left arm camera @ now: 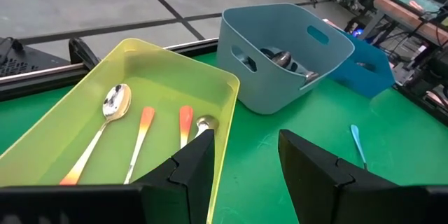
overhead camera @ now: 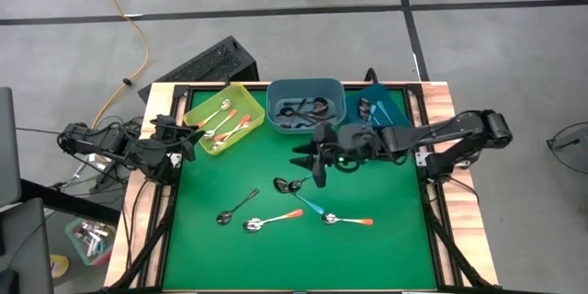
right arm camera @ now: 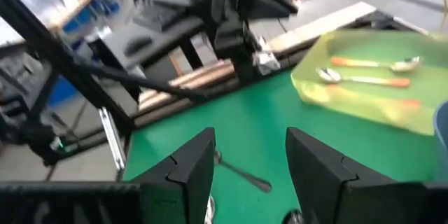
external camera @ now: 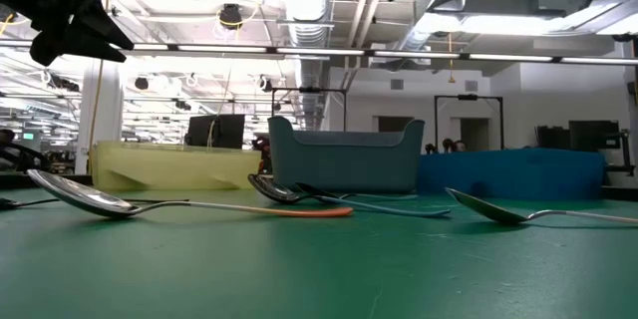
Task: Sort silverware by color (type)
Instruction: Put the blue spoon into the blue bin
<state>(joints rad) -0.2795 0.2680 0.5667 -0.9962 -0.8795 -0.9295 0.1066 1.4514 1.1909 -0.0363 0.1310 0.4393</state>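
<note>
Five spoons (overhead camera: 294,204) lie loose on the green mat (overhead camera: 367,257): one dark-handled, two orange-handled, two teal-handled. More orange-handled spoons rest in the yellow-green bin (overhead camera: 198,110); dark ones sit in the grey-blue bin (overhead camera: 276,101), with a blue bin (overhead camera: 404,110) beside it. The right gripper (overhead camera: 308,162) hangs above the mat just beside the loose spoons, jaws apart and empty. The left gripper (overhead camera: 190,138) waits at the yellow-green bin's near corner, jaws apart, holding nothing.

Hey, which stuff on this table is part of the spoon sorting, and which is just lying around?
Part of the job:
loose spoons on the mat
sorted spoons in the yellow bin
grey-blue bin
blue bin

Just lying about:
yellow cable on the floor
black case
</note>
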